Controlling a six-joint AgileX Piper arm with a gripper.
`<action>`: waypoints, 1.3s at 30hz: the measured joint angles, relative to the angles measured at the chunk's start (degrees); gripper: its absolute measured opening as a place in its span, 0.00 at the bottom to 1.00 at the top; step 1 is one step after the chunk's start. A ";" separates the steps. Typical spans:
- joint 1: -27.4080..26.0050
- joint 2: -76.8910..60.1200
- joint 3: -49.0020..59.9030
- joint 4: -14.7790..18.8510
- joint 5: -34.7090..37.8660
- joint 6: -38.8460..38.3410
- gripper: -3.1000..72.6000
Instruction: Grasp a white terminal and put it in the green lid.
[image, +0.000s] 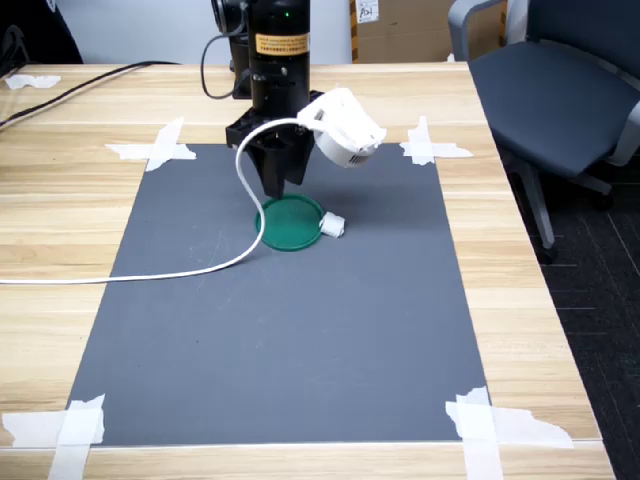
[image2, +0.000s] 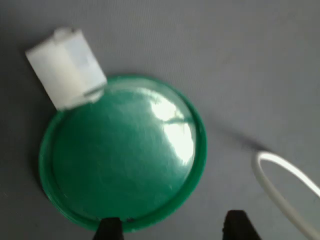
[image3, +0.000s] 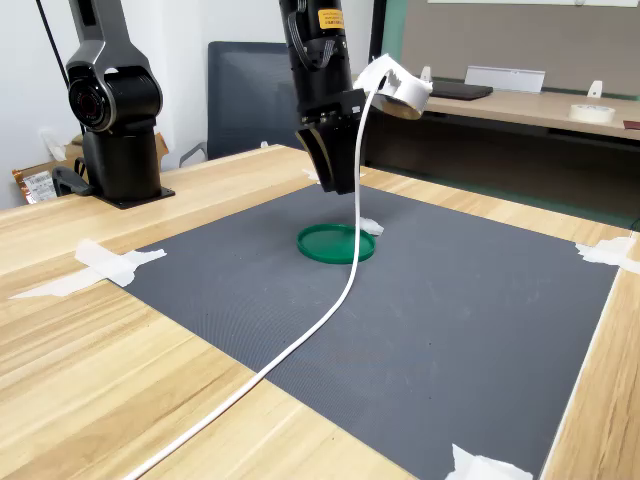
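Wrist view: we see only two dark fingertips (image2: 110, 227) at the frame edge, spread apart, pinching nothing.
We find the white terminal (image2: 66, 67) lying tilted across the green lid's (image2: 125, 160) rim, half on the grey mat (image2: 240, 60); our second exterior view mostly hides it.

White terminal (image2: 66, 67) touching green lid's (image2: 122, 172) rim
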 joint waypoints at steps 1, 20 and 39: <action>0.00 -0.51 0.00 0.87 -0.42 -0.76 0.57; 0.00 -2.33 -9.35 8.81 12.51 -9.78 0.57; 0.00 -1.14 -9.95 8.96 14.02 -12.51 0.16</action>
